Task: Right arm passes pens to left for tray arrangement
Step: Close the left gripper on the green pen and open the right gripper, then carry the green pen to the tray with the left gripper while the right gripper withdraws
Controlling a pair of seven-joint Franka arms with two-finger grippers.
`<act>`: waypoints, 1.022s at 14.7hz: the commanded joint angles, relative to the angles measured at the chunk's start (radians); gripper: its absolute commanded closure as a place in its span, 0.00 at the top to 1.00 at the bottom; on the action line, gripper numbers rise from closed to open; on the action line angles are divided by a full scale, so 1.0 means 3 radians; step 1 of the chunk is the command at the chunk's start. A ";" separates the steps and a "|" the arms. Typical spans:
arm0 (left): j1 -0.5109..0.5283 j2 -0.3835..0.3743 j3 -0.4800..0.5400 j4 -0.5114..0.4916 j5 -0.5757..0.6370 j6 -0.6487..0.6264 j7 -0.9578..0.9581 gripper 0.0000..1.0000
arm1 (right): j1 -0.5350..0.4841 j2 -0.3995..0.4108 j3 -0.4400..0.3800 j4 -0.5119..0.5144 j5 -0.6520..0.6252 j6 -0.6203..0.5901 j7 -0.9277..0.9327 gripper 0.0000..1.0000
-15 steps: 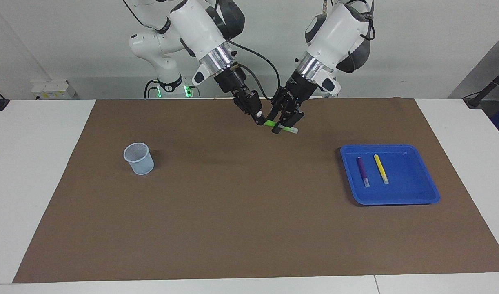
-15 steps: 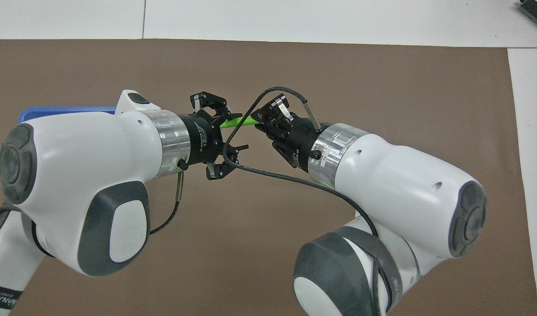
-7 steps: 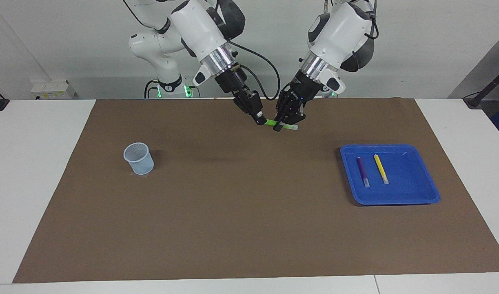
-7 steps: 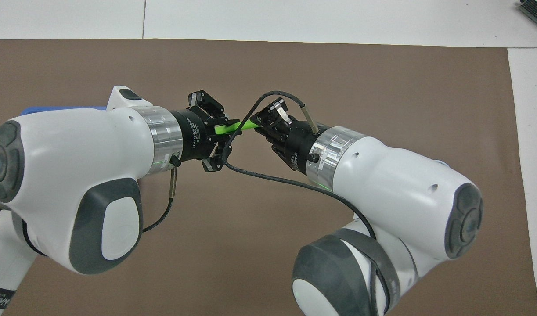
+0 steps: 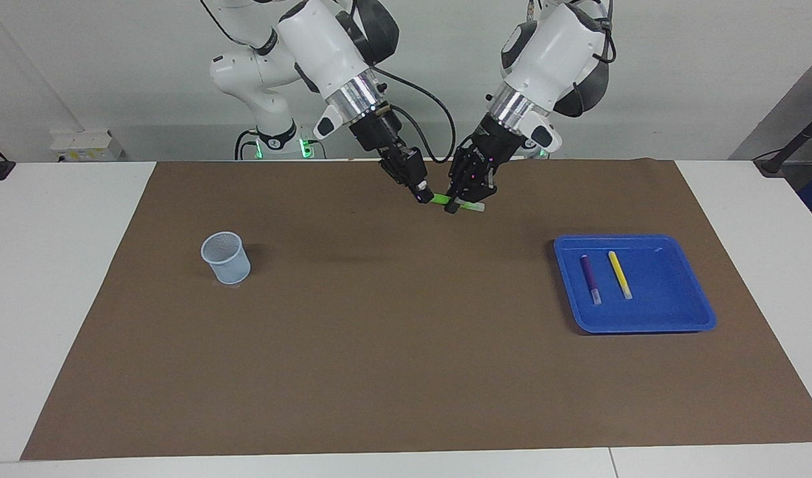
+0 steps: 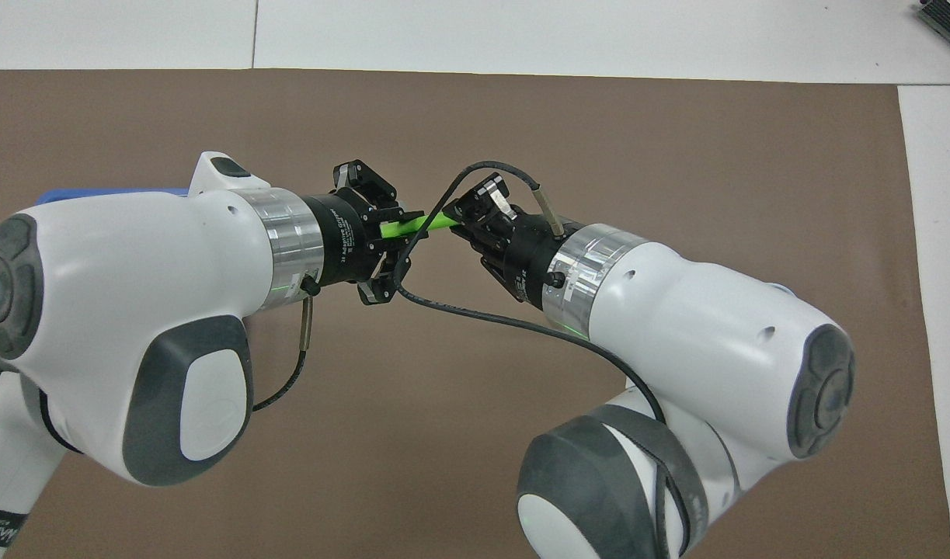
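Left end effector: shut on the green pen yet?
Shut. The left end effector has its fingertips pinched on the green pen, which the right end effector grips too.

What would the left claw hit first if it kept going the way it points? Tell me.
Probably the brown mat: the left claw, shut on the green pen, points steeply down. The right claw sits close alongside.

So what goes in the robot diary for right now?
handover | green pen: right gripper shut on it, left gripper shut on it | purple pen, yellow pen: in tray
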 commanded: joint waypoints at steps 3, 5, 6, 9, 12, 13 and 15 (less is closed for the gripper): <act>0.0000 -0.0106 0.0029 -0.0080 0.0016 -0.0078 0.0024 0.00 | -0.0048 0.0004 -0.0019 0.0023 0.0082 0.0096 -0.0061 0.68; 0.0015 -0.0106 0.0034 -0.0085 0.0016 -0.0078 0.0095 0.00 | -0.0059 0.0004 -0.0019 0.0023 0.0082 0.0096 -0.0071 1.00; 0.0046 -0.0106 0.0034 -0.0085 0.0016 -0.0083 0.0131 0.00 | -0.0064 0.0004 -0.0024 0.0023 0.0077 0.0096 -0.0106 1.00; 0.0107 -0.0146 0.0034 -0.0126 0.0016 -0.0144 0.0544 0.00 | -0.0226 -0.0006 -0.0034 0.0023 0.0041 -0.0174 -0.0727 1.00; 0.0281 -0.0198 0.0039 -0.0141 0.0016 -0.0598 0.1509 0.00 | -0.0533 -0.0077 -0.0044 0.0043 0.0036 -0.0990 -0.1785 1.00; 0.0347 -0.0218 0.0039 -0.0146 0.0016 -0.0762 0.1866 0.00 | -0.0635 -0.0108 -0.0045 0.0043 0.0036 -0.1282 -0.2128 1.00; 0.0510 -0.0284 0.0044 -0.0238 0.0016 -0.0957 0.2551 0.00 | -0.0748 -0.0154 -0.0055 0.0043 0.0021 -0.1682 -0.2534 1.00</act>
